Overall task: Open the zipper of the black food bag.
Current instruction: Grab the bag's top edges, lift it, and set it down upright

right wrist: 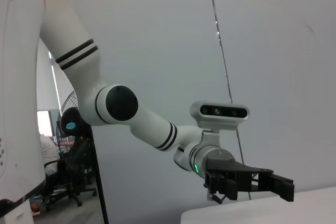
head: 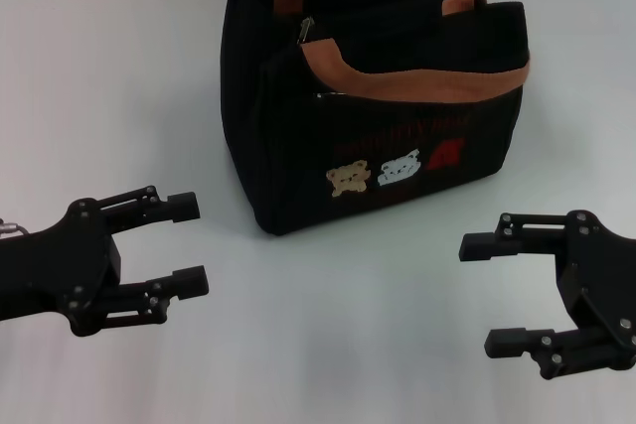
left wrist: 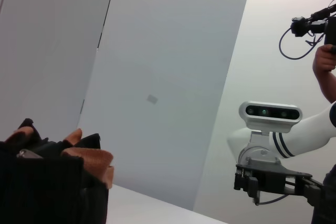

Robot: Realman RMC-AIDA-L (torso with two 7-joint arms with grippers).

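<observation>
The black food bag (head: 378, 96) stands upright at the middle back of the white table, with an orange-brown trim band, bear patches and a red patch on its front. Its zipper (head: 305, 29) shows as a small silvery pull at the bag's top left corner, between the handles; the rest of the zipper line is hidden by the bag's rim. My left gripper (head: 186, 245) is open, low at the front left, apart from the bag. My right gripper (head: 492, 290) is open at the front right, also apart. The left wrist view catches the bag's top (left wrist: 52, 182).
The white table (head: 338, 345) stretches around the bag, with a grey wall behind. The left wrist view shows my right arm's gripper (left wrist: 247, 184) far off and a person's arm (left wrist: 325, 74) holding a camera. The right wrist view shows my left arm's gripper (right wrist: 273, 184).
</observation>
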